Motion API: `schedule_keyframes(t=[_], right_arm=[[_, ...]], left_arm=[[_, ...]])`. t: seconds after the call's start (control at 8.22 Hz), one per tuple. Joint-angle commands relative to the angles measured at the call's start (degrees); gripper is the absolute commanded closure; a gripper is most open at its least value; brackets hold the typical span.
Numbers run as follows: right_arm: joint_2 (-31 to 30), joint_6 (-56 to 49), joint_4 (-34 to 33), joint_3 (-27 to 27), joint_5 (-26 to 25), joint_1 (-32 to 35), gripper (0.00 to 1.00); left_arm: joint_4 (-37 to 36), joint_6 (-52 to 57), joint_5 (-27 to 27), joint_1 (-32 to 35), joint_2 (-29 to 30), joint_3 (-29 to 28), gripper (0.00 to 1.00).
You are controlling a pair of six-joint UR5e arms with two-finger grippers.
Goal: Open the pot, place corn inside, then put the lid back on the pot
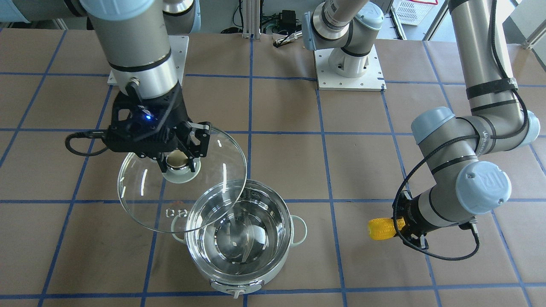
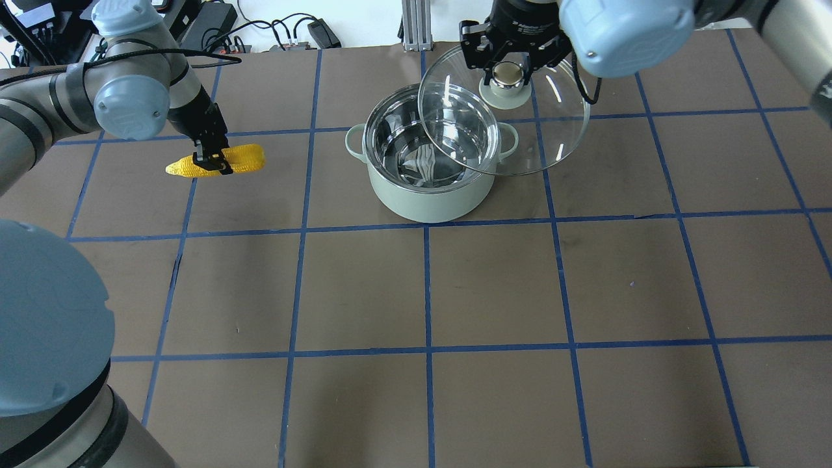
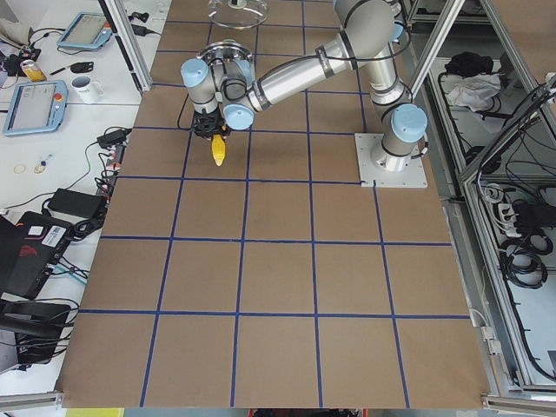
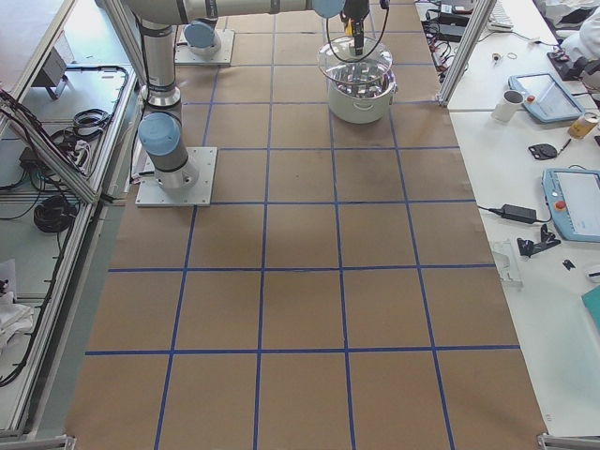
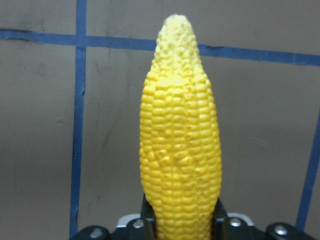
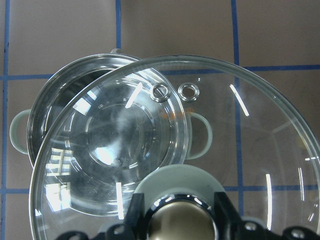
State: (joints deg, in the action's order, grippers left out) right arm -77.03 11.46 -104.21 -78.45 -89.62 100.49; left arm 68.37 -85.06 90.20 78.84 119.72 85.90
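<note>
The pot (image 2: 422, 203) stands open and empty on the table; it also shows in the front view (image 1: 301, 230) and the right wrist view (image 6: 19, 136). My right gripper (image 2: 509, 73) is shut on the knob of the glass lid (image 2: 560, 133) and holds it raised, off to the pot's side, its edge overlapping the opening. The lid also shows in the front view (image 1: 140, 200). My left gripper (image 2: 211, 161) is shut on the yellow corn (image 2: 246, 158) and holds it level above the table, well left of the pot. The corn fills the left wrist view (image 5: 180, 150).
The table is brown paper with blue tape grid lines. The two arm base plates (image 1: 349, 68) sit at the robot's edge. Cables and power bricks (image 2: 273, 32) lie beyond the far edge. A bench with tablets (image 4: 572, 202) runs along the table's far side.
</note>
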Motion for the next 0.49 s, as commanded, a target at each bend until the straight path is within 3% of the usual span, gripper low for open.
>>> schedule_keyframes(t=[0.0,0.12,0.36], right_arm=[[-8.47,-4.85,5.49,-4.08,1.29,-4.86,0.69],[-10.14,-5.04,9.16,-4.52,1.11,-5.22,0.72],[-10.6,-5.04,9.9,-5.14,1.72,-5.83,0.72]], left_arm=[[0.79,-3.61,-0.02,0.78,-0.98,-5.02,1.0],[2.1,-5.71,-0.28,2.88,-2.2,-6.95,1.0],[5.79,-9.23,-0.46,8.49,-4.4,-12.05,1.0]])
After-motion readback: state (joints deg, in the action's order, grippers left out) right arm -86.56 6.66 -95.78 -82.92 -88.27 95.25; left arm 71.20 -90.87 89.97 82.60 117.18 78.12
